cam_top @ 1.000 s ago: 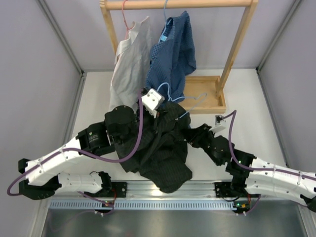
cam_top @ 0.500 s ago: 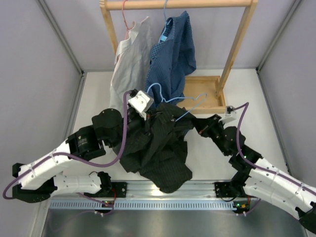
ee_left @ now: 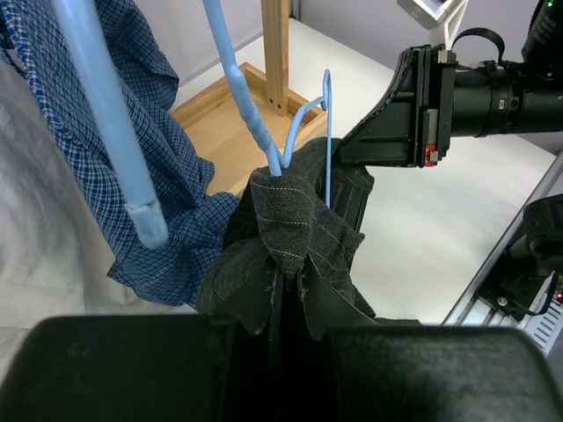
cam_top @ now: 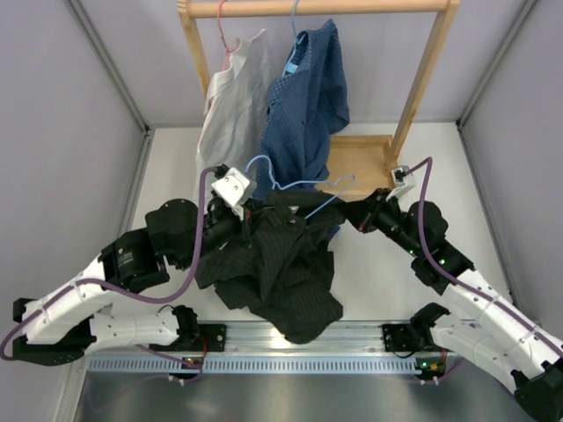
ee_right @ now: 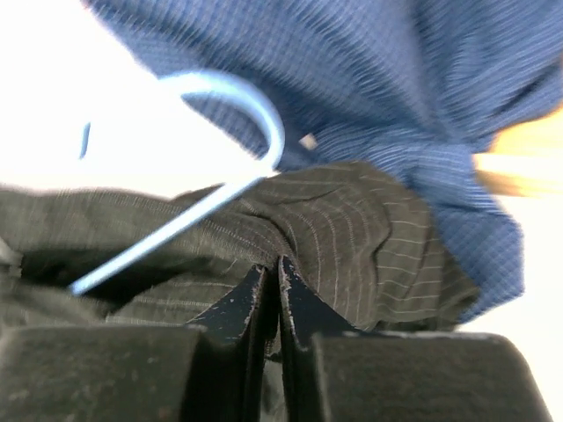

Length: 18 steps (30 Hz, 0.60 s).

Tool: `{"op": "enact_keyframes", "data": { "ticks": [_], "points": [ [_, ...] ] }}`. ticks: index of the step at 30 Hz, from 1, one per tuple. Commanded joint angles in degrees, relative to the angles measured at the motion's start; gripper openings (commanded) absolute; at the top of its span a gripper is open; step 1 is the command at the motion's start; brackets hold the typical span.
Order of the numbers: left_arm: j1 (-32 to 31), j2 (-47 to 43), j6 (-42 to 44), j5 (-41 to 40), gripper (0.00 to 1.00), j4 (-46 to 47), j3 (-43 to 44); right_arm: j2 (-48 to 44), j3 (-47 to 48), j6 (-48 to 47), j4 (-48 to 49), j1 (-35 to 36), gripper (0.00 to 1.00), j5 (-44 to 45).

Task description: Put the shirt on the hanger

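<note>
Both are shut on the shirt [cam_top: 281, 264]: my left end effector [ee_left: 286, 286] pinches a fold where the hanger [ee_left: 327, 141] pokes out at 12 o'clock, and my right end effector [ee_right: 271, 280] clamps cloth at 3 o'clock. The rest sags toward 6 o'clock on the counter [cam_top: 369, 272].

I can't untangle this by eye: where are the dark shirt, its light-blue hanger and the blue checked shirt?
dark shirt [cam_top: 281, 272]: top external view, crumpled middle.
light-blue hanger [ee_right: 273, 136]: right wrist view, hook's curve.
blue checked shirt [cam_top: 308, 97]: top external view, hanging body.
</note>
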Motion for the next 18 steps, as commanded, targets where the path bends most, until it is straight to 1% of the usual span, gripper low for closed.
{"op": "enact_keyframes", "data": {
  "ticks": [1, 2, 3, 6, 7, 8, 9, 10, 11, 12, 13, 15, 16, 18],
  "points": [
    [0.0, -2.4, -1.9, -1.0, 0.00, 0.8, 0.7, 1.2, -0.6, -1.0, 5.9, -1.0, 0.07, -11.8],
    [0.0, -2.0, -2.5, -0.9, 0.00, 0.9, 0.7, 1.5, -1.3, 0.1, 8.3, -0.7, 0.16, -16.2],
    [0.0, -1.7, -2.9, -1.3, 0.00, 0.8, 0.7, 1.8, -2.3, 1.8, 10.3, -0.3, 0.18, -17.0],
    [0.0, 0.0, -4.4, -2.7, 0.00, 0.9, 0.5, 0.8, -4.2, 5.5, 8.6, 1.4, 0.21, -13.0],
    [0.0, 0.9, -5.2, -4.6, 0.00, 0.9, 0.5, -0.5, -5.0, 7.4, 7.8, 1.8, 0.22, -9.8],
    [0.0, 1.3, -5.5, -5.5, 0.00, 0.9, 0.5, -1.2, -5.8, 11.9, 7.3, 2.1, 0.26, -8.2],
    [0.0, 1.7, -5.9, -7.0, 0.00, 0.9, 0.5, -2.9, -8.3, 13.9, 7.8, 2.6, 0.31, -7.2],
    [0.0, 2.5, -6.7, -8.0, 0.00, 1.0, 0.4, -3.9, -9.3, 15.8, 7.6, 4.1, 0.46, -4.8],
    [0.0, 2.9, -7.3, -9.1, 0.00, 1.0, 0.4, -4.6, -10.1, 18.7, 7.2, 5.2, 0.51, -3.3],
    [0.0, 3.1, -7.7, -9.8, 0.00, 1.0, 0.4, -6.3, -11.5, 19.9, 6.8, 6.4, 0.53, -1.9],
    [0.0, 3.5, -8.5, -11.3, 0.00, 1.2, 0.4, -7.2, -12.1, 21.2, 6.2, 9.4, 0.54, 1.5],
    [0.0, 4.0, -8.8, -11.9, 0.00, 1.9, 0.0, -10.1, -13.8, 24.5, 5.9, 12.8, 0.54, 5.9],
    [0.0, 4.1, -8.9, -11.9, 0.00, 2.3, -0.1, -11.1, -14.4, 25.4, 5.8, 16.5, 0.53, 11.1],
    [0.0, 4.1, -9.1, -11.4, 0.00, 3.4, -0.6, -12.8, -15.1, 26.7, 5.7, 19.1, 0.52, 15.2]
  ]
}}
